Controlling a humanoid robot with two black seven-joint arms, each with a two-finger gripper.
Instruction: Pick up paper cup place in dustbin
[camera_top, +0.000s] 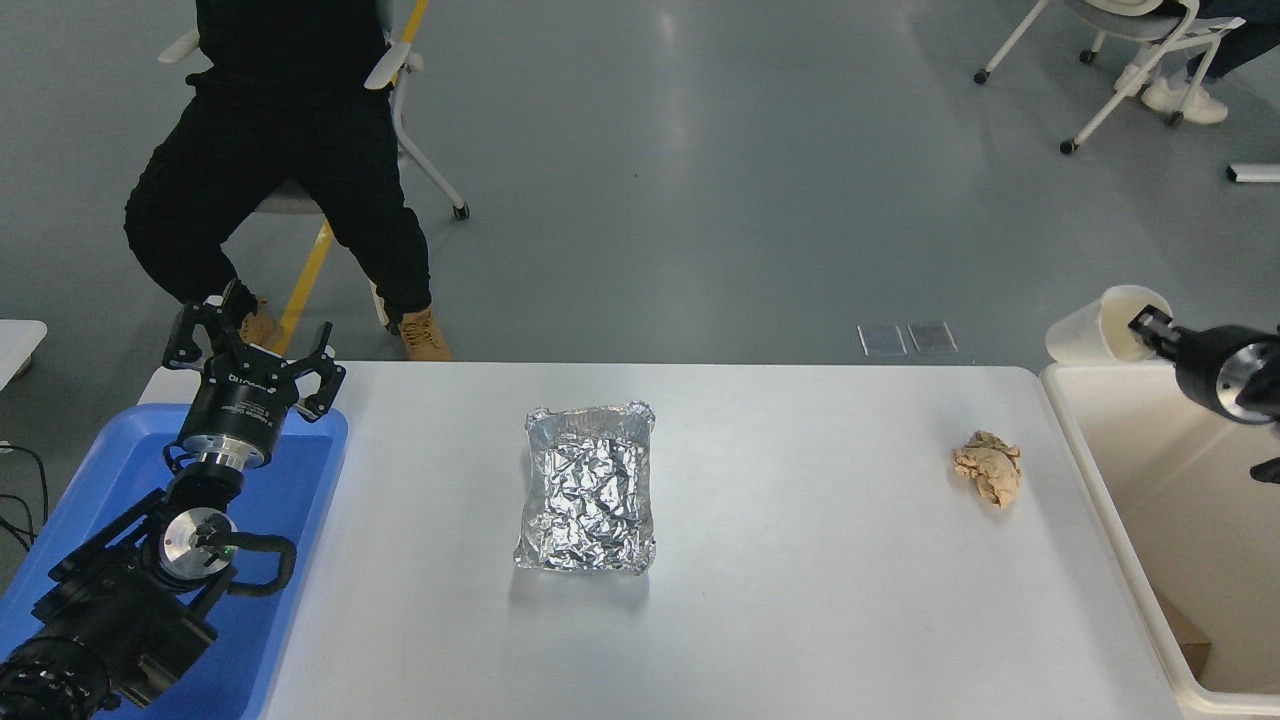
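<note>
Head view shows the right end effector coming in from the right edge, raised above the desk, clamped on the rim of the paper cup. One fingertip sits inside the cup's mouth. The cup is tipped on its side in the air, its mouth towards the arm, hanging just above the far left corner of the dustbin, which stands against the desk's right end. A crumpled tan paper wad lies on the desk near the dustbin. A crinkled foil tray rests mid-desk. The left end effector is parked over the blue tray at lower left, its fingers spread apart. A person in black sits beyond the desk's far side.
</note>
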